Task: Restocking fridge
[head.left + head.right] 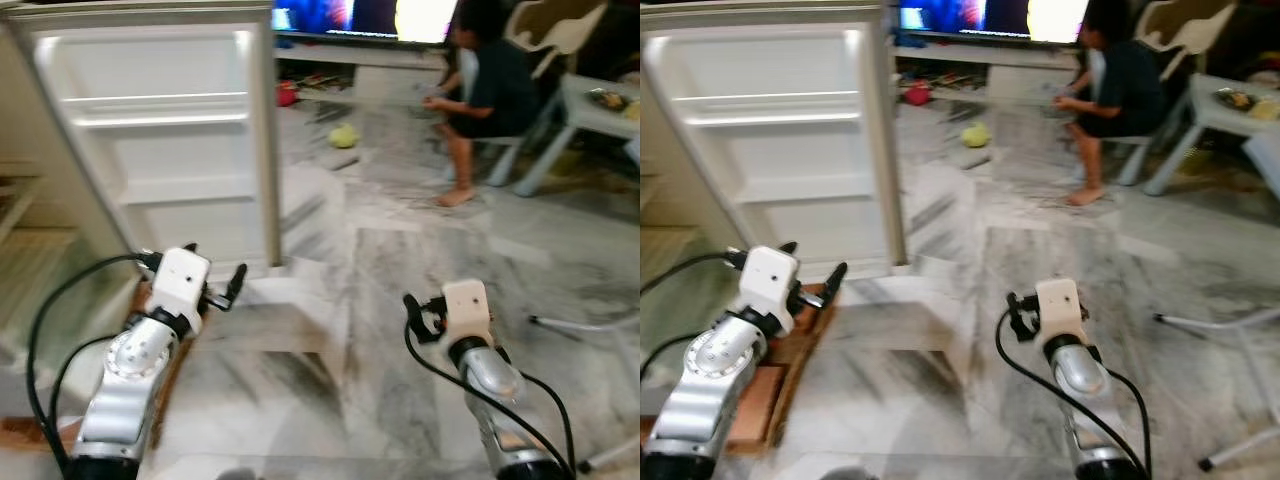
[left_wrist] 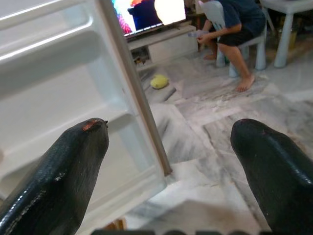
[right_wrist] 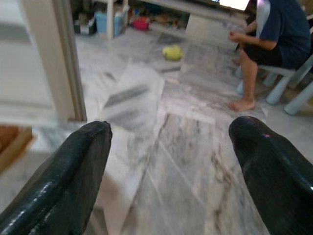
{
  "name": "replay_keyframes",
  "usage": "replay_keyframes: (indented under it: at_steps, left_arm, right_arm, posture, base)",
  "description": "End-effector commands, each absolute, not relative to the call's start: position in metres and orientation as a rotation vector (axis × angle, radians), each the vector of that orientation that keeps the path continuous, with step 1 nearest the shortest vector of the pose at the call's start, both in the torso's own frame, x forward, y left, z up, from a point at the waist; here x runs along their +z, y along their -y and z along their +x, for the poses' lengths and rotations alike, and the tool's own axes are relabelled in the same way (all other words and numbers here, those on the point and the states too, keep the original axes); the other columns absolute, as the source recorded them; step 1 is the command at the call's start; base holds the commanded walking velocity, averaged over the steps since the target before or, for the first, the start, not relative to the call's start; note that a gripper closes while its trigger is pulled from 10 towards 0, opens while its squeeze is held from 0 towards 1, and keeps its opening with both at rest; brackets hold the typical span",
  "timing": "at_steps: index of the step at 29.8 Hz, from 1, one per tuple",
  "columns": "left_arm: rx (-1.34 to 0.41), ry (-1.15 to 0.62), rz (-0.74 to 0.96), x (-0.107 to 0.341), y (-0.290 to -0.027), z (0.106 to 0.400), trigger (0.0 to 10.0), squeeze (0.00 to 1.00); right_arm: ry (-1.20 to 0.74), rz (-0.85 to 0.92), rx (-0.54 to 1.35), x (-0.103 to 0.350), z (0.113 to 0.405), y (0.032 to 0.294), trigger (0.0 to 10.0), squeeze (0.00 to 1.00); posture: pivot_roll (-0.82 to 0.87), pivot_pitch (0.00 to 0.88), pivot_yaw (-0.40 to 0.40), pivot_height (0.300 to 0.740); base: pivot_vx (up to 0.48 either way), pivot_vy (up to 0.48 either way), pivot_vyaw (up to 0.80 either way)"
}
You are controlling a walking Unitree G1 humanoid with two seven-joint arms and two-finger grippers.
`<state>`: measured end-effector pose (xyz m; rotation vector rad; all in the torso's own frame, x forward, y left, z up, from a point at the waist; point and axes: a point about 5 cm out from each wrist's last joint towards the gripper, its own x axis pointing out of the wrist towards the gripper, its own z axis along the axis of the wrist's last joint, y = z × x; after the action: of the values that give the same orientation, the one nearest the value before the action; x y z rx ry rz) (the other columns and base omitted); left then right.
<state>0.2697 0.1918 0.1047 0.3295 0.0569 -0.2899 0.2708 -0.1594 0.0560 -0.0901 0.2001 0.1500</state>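
White fridge door (image 1: pixel 170 140) stood swung open, shelves bare, ready for stocking; left tool (image 2: pixel 166 161) and right tool (image 3: pixel 168 161) hovered spread apart, carrying nothing.

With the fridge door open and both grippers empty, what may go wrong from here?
1. The open fridge door stands just ahead of the left gripper; turning might knock an arm against its edge.
2. A person sits on a chair beyond the right gripper, and a yellow toy lies on the marble floor; walking that way could bring a collision or a stumble.
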Motion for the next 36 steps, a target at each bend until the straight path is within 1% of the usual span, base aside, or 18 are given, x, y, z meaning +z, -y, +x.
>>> replay_keyframes:
  at_steps: [1, 2, 6, 8, 10, 12, 14, 18, 24, 27, 28, 36]
  left_arm:
    - [-0.278, -0.104, 0.36, 0.093, -0.198, 0.269, 10.0, 0.0]
    - [-0.241, -0.107, 0.349, 0.09, -0.199, 0.271, 10.0, 0.0]
    - [-0.186, -0.118, 0.301, 0.086, -0.2, 0.273, 10.0, 0.0]
    - [-0.101, -0.113, 0.261, 0.083, -0.2, 0.276, 10.0, 0.0]
    - [-0.081, -0.11, 0.236, 0.081, -0.2, 0.276, 10.0, 0.0]
    - [-0.015, -0.104, 0.222, 0.082, -0.207, 0.277, 10.0, 0.0]
    - [0.012, -0.1, 0.207, 0.081, -0.21, 0.278, 10.0, 0.0]
    - [0.025, -0.087, 0.204, 0.084, -0.209, 0.281, 10.0, 0.0]
    - [0.029, -0.078, 0.203, 0.085, -0.208, 0.284, 10.0, 0.0]
    - [0.028, -0.078, 0.2, 0.085, -0.207, 0.286, 10.0, 0.0]
    - [0.027, -0.081, 0.199, 0.082, -0.204, 0.293, 10.0, 0.0]
    - [0.037, -0.081, 0.199, 0.082, -0.203, 0.293, 10.0, 0.0]
  right_arm:
    - [-0.178, -0.056, 0.158, 0.057, 0.273, 0.152, 10.0, 0.0]
    - [-0.167, -0.039, 0.139, 0.057, 0.273, 0.151, 10.0, 0.0]
    - [-0.156, -0.026, 0.125, 0.059, 0.273, 0.152, 10.0, 0.0]
    - [-0.154, -0.018, 0.114, 0.059, 0.272, 0.157, 10.0, 0.0]
    - [-0.149, -0.045, 0.125, 0.06, 0.272, 0.16, 10.0, 0.0]
    - [-0.12, -0.063, 0.131, 0.064, 0.274, 0.164, 10.0, 0.0]
    - [-0.113, -0.073, 0.129, 0.065, 0.276, 0.166, 10.0, 0.0]
    - [-0.1, -0.067, 0.122, 0.069, 0.283, 0.166, 10.0, 0.0]
    - [-0.089, -0.066, 0.13, 0.071, 0.284, 0.163, 10.0, 0.0]
    - [-0.096, -0.064, 0.129, 0.069, 0.282, 0.163, 10.0, 0.0]
    - [-0.092, -0.072, 0.133, 0.067, 0.281, 0.164, 10.0, 0.0]
    - [-0.1, -0.07, 0.129, 0.065, 0.281, 0.165, 10.0, 0.0]
  posture:
    - [0.04, 0.002, -0.045, 0.74]
    - [0.03, 0.0, -0.039, 0.74]
    - [0.02, 0.0, -0.035, 0.74]
    - [0.02, 0.0, -0.037, 0.74]
    - [0.02, 0.0, -0.047, 0.74]
    - [0.03, 0.0, -0.05, 0.74]
    - [0.03, 0.0, -0.049, 0.74]
    - [0.04, 0.0, -0.048, 0.74]
    - [0.03, 0.0, -0.044, 0.74]
    - [0.02, 0.0, -0.043, 0.74]
    - [0.02, 0.0, -0.038, 0.74]
    - [0.02, 0.0, -0.039, 0.74]
  base:
    - [0.48, 0.0, 0.0]
    - [0.48, 0.0, 0.0]
    - [0.48, 0.0, 0.0]
    - [0.48, 0.0, 0.0]
    - [0.48, 0.0, 0.0]
    - [0.48, 0.0, 0.0]
    - [0.48, 0.0, 0.54]
    - [0.48, 0.0, 0.64]
    - [0.48, 0.0, 0.56]
    - [0.48, 0.0, 0.0]
    - [0.465, 0.0, 0.0]
    - [0.462, 0.0, 0.0]
